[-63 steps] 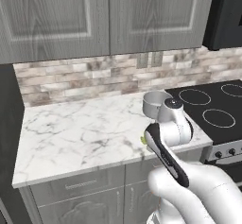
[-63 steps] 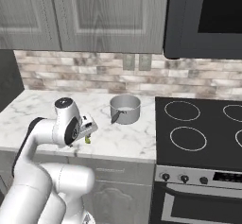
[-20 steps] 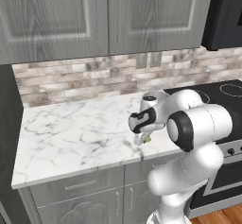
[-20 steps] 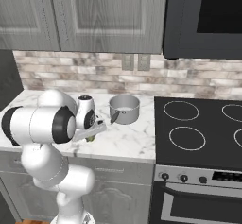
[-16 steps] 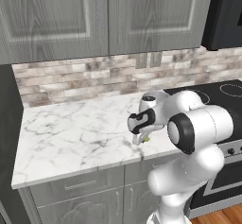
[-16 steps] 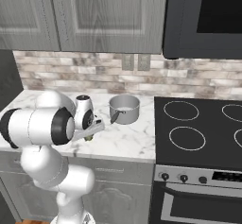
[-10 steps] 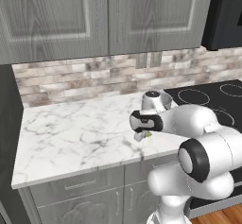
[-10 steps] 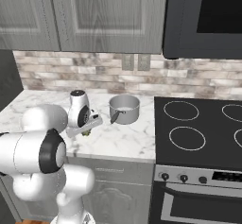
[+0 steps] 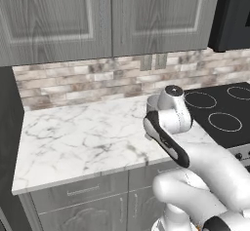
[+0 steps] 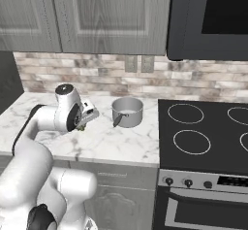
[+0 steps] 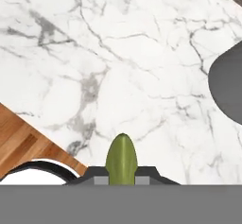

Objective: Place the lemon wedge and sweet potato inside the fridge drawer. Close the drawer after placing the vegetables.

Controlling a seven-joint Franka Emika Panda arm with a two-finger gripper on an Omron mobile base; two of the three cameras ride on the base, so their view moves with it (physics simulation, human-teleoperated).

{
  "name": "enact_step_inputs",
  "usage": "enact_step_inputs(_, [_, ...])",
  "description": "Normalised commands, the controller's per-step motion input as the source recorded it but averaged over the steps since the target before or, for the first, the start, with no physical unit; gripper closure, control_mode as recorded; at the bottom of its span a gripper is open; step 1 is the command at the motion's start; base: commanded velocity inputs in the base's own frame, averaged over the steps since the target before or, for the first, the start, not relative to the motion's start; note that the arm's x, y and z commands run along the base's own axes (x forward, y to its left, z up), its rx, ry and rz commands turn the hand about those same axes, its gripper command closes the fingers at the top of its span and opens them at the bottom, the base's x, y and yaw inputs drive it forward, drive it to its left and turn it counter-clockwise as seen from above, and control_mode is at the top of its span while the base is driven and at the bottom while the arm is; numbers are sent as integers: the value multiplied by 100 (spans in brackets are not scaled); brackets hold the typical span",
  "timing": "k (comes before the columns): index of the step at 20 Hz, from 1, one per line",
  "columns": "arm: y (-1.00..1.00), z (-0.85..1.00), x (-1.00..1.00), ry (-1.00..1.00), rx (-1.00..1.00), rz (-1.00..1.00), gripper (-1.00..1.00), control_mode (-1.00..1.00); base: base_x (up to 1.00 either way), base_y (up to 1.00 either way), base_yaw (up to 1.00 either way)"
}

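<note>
One small yellow-green piece, the lemon wedge (image 11: pixel 122 158), sits pinched between the two dark finger tips of the gripper (image 11: pixel 122 173) in the hand view, its rounded end poking up past them. Jaws are drawn in tight on it w/ only the wedge's width between them. Below it lies the white marble counter (image 11: pixel 118 67), grey-veined, and the wedge hangs clear of that surface. At the lower left of the hand view the counter edge gives way to brown wood flooring (image 11: pixel 23 147); at the right edge a dark grey rounded shape cuts in, too cropped to name.

From the right base view the gripper (image 10: pixel 86 118) shows at the end of the white arm, above the front part of the counter (image 10: pixel 121 141), w/ a speck of green at the tips – the wedge (image 10: pixel 82 125), very small there. A grey metal saucepan (image 10: pixel 128 111) stands just beside it toward the stove, handle angled toward the gripper, near but apart from it. Black cooktop (image 10: pixel 203 132) w/ ring burners lies beyond the pan; oven knobs sit below it.

In the left base view the arm's wrist & forearm block the hand, so the grip can't be judged from there. Grey wood-grain cabinets (image 9: pixel 97 20) hang above a brick-pattern backsplash (image 9: pixel 88 81) – drawer fronts w/ bar handles run under the counter.
</note>
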Motion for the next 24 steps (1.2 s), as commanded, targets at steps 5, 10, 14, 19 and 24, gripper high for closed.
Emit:
enact_step_inputs(5, [-3, 94, -52, -9, 0, 0, 100, -100, 0, 0, 0])
enact_step_inputs(10, [-12, 50, -66, -2, 0, 0, 100, -100, 0, 0, 0])
enact_step_inputs(14, [-21, 5, -71, 0, 0, 0, 100, -100, 0, 0, 0])
enact_step_inputs(19, [-4, 0, -70, 0, 0, 0, 100, -100, 0, 0, 0])
enact_step_inputs(24, [7, 0, -38, 0, 0, 0, 100, -100, 0, 0, 0])
